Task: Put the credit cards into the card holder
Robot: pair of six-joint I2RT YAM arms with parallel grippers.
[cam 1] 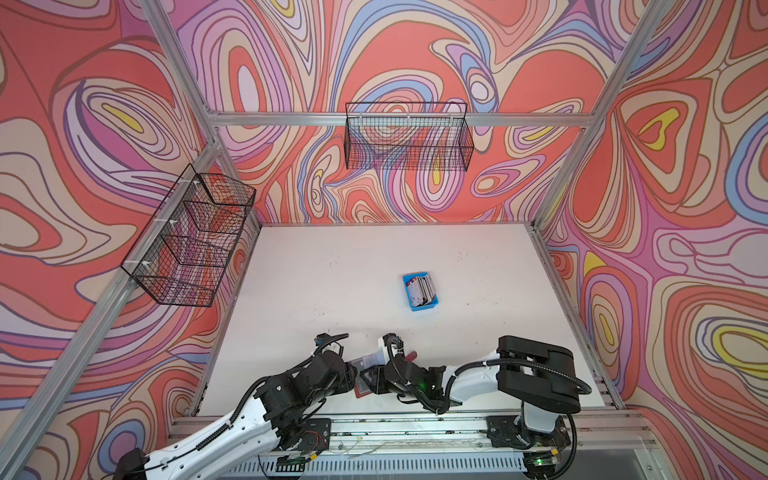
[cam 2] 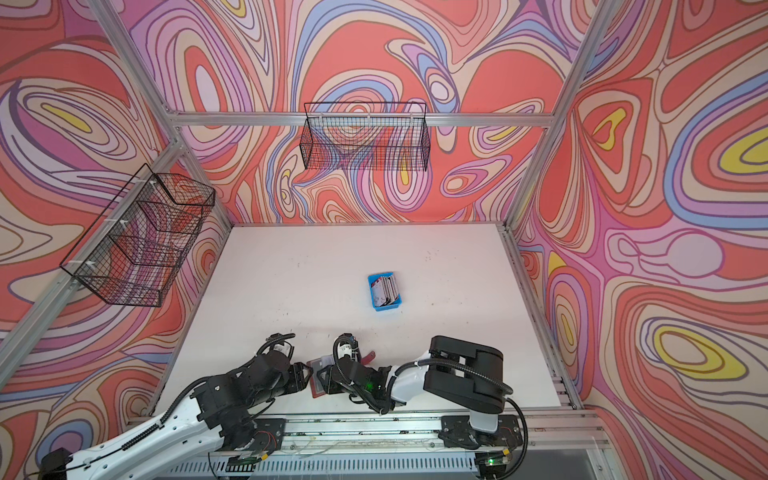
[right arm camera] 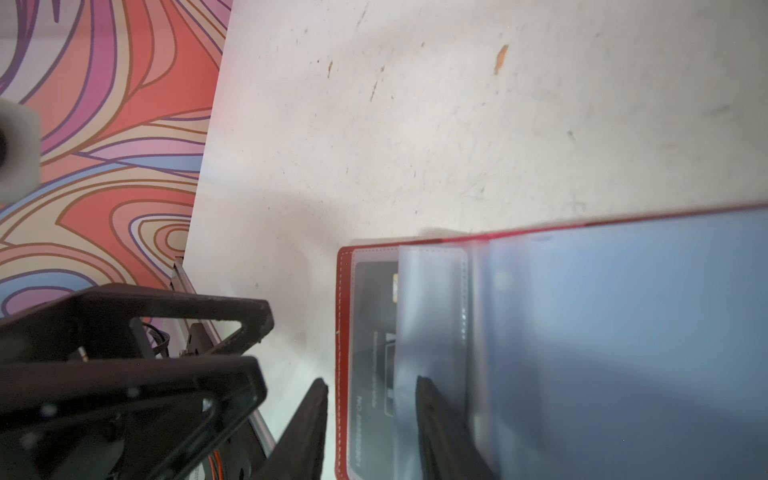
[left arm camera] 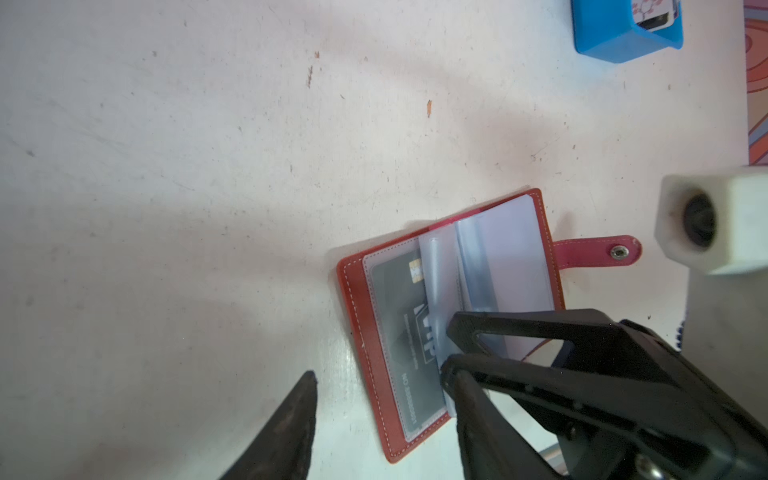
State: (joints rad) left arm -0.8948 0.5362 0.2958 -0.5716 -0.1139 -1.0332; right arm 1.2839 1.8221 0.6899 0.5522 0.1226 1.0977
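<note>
The red card holder (left arm camera: pixel 353 299) lies open on the white table near its front edge, in both top views (cam 1: pixel 360 390) (cam 2: pixel 318 388) between the two arms. A dark grey card (left arm camera: pixel 395 316) sits in its clear sleeve. My left gripper (left arm camera: pixel 378 382) stands open over the holder's near corner: one finger off the cover, the other over the sleeve pages. My right gripper (right arm camera: pixel 372 384) is open too, one finger beside the red edge (right arm camera: pixel 343 316), the other among the clear sleeve pages (right arm camera: pixel 432 291). The credit cards (cam 1: pixel 423 287) stand in a blue tray (cam 1: pixel 417 307) farther back.
The holder's snap tab (left arm camera: pixel 598 251) points toward the right arm. The blue tray (cam 2: pixel 384 306) sits mid-table. Black wire baskets hang on the back wall (cam 1: pixel 409 137) and the left wall (cam 1: pixel 191 237). A metal rail (cam 1: pixel 415 419) runs along the table's front edge.
</note>
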